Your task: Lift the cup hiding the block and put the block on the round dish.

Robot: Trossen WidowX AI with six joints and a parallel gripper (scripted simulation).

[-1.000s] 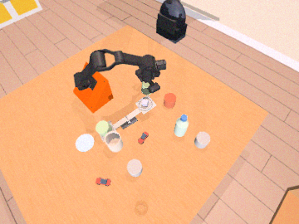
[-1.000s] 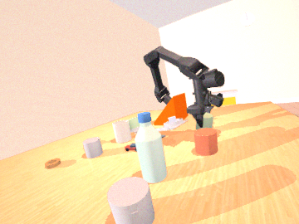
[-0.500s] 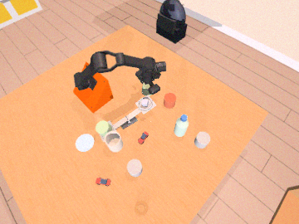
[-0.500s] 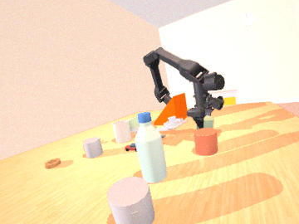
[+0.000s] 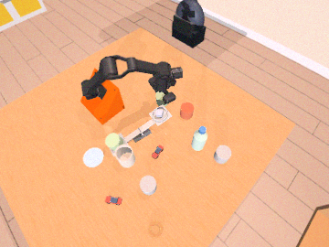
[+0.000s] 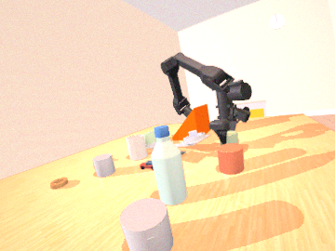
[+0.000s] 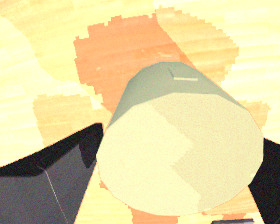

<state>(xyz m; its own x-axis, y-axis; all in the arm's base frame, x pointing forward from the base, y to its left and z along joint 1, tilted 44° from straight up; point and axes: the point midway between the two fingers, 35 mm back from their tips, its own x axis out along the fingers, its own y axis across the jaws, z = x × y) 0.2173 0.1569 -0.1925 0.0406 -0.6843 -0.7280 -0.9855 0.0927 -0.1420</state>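
One pale green cup (image 5: 159,96) (image 6: 233,138) (image 7: 175,155) is off the balance, beside its far end, and appears to stand on the table. My gripper (image 5: 164,97) (image 7: 167,131) is open, with its fingers on either side of this cup. The other green cup (image 5: 113,141) (image 6: 150,138) stands on the near-left end of the balance (image 5: 132,134). A small pale block (image 5: 159,113) (image 6: 193,133) lies uncovered on the balance's far end. The pale round dish (image 5: 93,157) lies left of the standing cup.
A white open cylinder (image 5: 125,156) (image 6: 137,148) is close beside the standing cup. An orange wedge (image 5: 103,103) (image 6: 198,123) is behind the balance. A red cylinder (image 5: 186,111) (image 6: 231,159), a bottle (image 5: 199,140) (image 6: 169,174), grey cylinders and toy cars stand around.
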